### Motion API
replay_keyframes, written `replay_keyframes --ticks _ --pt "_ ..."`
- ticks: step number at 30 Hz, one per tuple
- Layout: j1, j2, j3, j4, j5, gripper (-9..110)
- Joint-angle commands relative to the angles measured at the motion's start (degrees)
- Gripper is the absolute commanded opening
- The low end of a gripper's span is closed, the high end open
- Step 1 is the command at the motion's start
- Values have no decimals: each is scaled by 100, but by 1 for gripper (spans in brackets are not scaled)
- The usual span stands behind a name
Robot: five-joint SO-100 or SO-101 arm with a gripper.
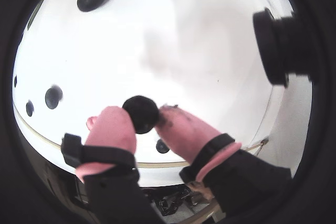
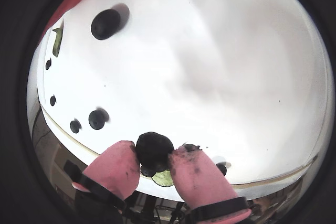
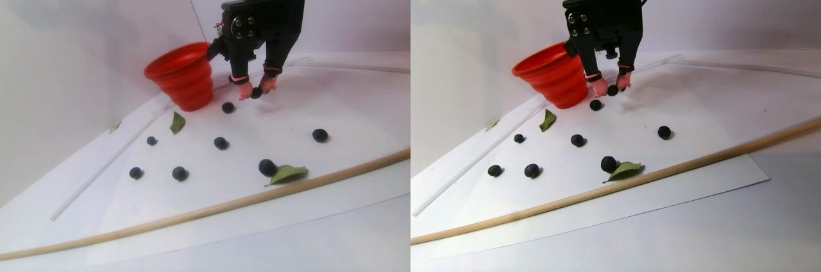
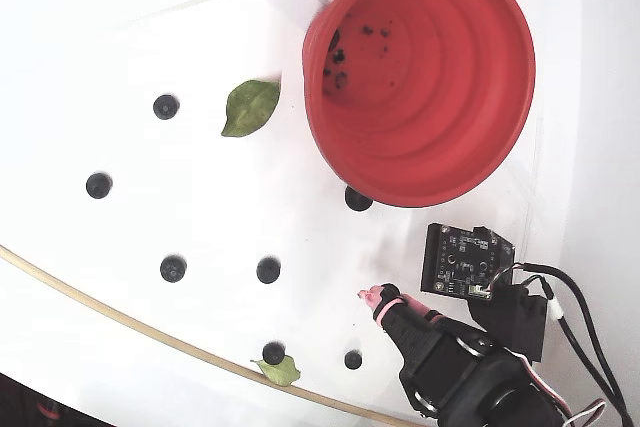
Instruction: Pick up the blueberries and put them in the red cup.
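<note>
White desk [image 3: 359, 111], red cup [image 3: 181, 74] as landmark. Your pink fingers [image 1: 110, 129] pinch one blueberry [image 1: 140, 114] just beside the cup; other blueberries [image 3: 220, 143] lie scattered further out. Light, soft, bruisable, apt to roll: grip gently across its middle.

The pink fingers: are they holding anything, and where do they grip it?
Yes: the gripper pinches one blueberry by its opposite sides, between the pink fingertips.

Red-orange cup [image 4: 430, 87], blue-black blueberries [image 4: 268, 269], pink-tipped hand [image 1: 142, 116]
</note>
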Motion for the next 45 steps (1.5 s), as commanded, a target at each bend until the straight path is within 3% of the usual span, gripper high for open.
replay_keyframes --ticks 1,45 --pt "-202 650 -246 237 88 10" --pt "-1521 2487 -896 1239 536 10"
